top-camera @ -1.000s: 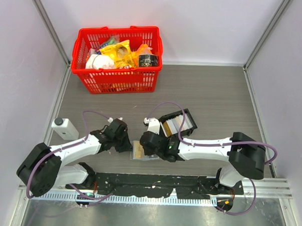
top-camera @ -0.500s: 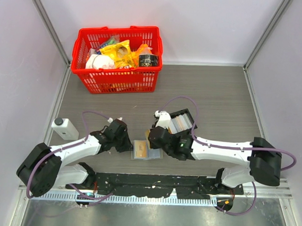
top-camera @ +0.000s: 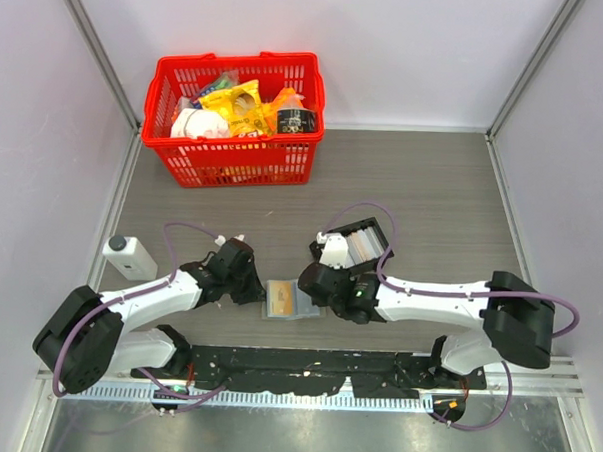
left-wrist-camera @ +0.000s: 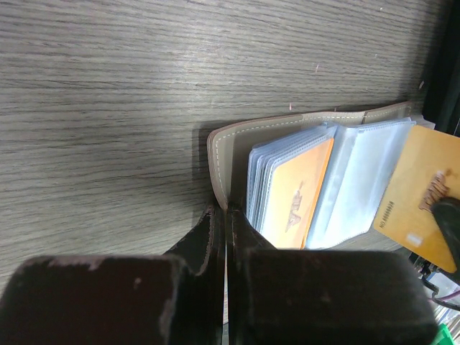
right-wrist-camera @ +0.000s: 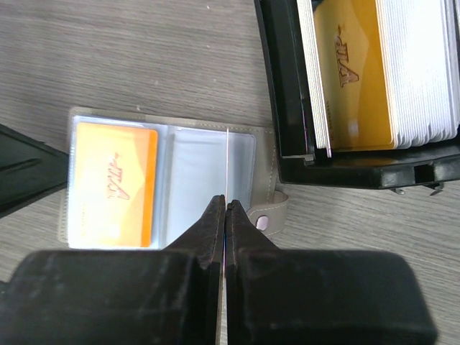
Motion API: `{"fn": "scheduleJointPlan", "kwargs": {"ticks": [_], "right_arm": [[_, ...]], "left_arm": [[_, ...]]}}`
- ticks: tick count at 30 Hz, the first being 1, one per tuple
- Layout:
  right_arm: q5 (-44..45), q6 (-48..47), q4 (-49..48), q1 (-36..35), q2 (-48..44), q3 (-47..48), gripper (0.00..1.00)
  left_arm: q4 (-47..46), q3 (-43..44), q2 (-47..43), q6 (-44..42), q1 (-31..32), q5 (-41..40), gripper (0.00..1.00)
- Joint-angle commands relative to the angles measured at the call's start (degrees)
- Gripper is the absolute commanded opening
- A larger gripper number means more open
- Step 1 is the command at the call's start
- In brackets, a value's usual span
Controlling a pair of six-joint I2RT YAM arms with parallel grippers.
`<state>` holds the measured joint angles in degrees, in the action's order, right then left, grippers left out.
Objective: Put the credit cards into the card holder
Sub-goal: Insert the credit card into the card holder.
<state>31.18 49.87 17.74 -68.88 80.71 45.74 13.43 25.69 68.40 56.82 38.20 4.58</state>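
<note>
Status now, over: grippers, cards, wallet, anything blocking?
Left gripper shut on wallet edge. Right gripper shut on one card, over the wallet's clear pocket. Tray of cards beside it, nothing blocking.

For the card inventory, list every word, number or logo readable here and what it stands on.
"VIP", slanted script: orange plastic card in the open grey-beige card holder.
"VIP": orange card fronting the stack in the black rectangular tray.
Digits on the tan-orange card in the right gripper: too small to read.
Labels on packets in the red plastic basket: too small to read.
</note>
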Motion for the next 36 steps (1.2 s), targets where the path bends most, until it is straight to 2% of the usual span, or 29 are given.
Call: {"fn": "scheduleJointPlan", "kwargs": {"ticks": [1,6,10,14,27,30,33,36], "right_arm": [[1.0,1.1,-0.9,0.0,2.9,0.4,0.01],[3.1,1.5,2.0,-1.1,7.5,2.2,0.01],[-1.2,0.8,-2.7,-2.7,11.8,2.8,0.01],[-5.6,-0.2,-8.1,-3.2,12.4,3.7,0.01],[-8.1,-5.9,-16.8,-1.7,5.3,3.9,0.01],[-12.4,-7.0,-20.1,-0.6,3.3,3.3,0.01],[-14.7,-7.2,-19.2,0.0,3.7,4.5,0.01],[-10.9,-7.4,-16.4,0.2,1.2,4.6,0.01]], "left_arm": [[1.5,-1.4,1.3,-0.7,0.1,-2.5,0.00],[1.2,-1.6,1.3,-0.5,0.0,-2.4,0.00],[0.7,-1.4,2.1,-0.5,0.1,-1.9,0.00],[0.5,-1.5,2.3,-0.3,0.1,-2.1,0.00],[-0.2,-1.7,3.6,-0.2,0.1,-2.0,0.00],[-0.2,-1.9,3.4,-0.1,0.2,-2.4,0.00],[-0.3,-1.8,3.8,-0.1,0.1,-2.6,0.00],[-0.6,-1.9,4.8,0.0,0.2,-3.1,0.00]]}}
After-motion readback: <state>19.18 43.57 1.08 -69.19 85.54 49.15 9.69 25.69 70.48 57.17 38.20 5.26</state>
